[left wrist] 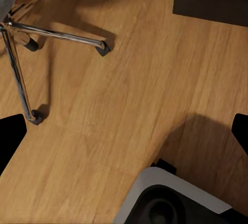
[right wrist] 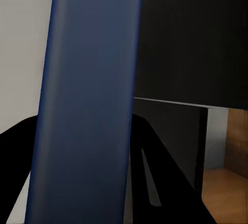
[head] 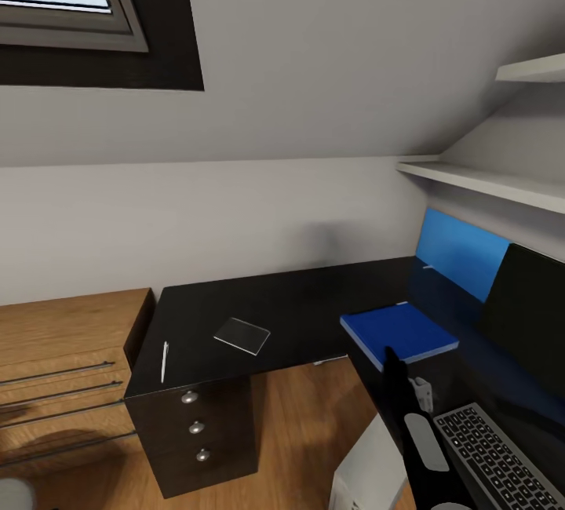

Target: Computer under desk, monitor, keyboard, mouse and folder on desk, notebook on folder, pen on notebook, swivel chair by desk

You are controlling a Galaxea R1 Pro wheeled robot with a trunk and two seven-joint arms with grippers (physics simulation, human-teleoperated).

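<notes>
The right gripper's fingers (right wrist: 20, 146) pinched the folder (head: 399, 334) over the tabletop (head: 314, 306), while notebook (head: 242, 335) and pen (head: 164, 361) at nine o'clock awaited stacking.

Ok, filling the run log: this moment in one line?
folder over desk, right gripper holding its edge | notebook, pen apart | stacking pending

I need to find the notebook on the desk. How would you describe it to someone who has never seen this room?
Start at the long black desk under the sloped wall and go to the end that has three drawers with silver knobs. The notebook lies flat there, a small thin grey rectangle. The pen beside it is a thin white stick, and the folder farther along is bigger and bright blue.
</notes>
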